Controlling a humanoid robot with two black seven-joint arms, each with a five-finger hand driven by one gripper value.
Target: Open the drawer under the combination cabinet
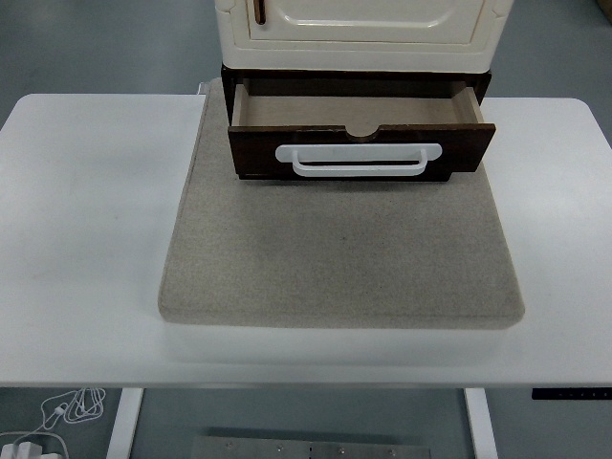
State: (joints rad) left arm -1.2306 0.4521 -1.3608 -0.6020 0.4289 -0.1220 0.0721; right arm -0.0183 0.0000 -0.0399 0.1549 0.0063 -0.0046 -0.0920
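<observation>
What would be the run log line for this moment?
drawer: pulled out, appears empty | handle: free | cabinet: door shut | hands: not in view

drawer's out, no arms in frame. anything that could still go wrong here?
1. The drawer is only partly out of the cream cabinet; a check might judge that too little.
2. Its front overhangs the grey mat, so an arm coming back in could catch the white handle and shove it shut.
</observation>
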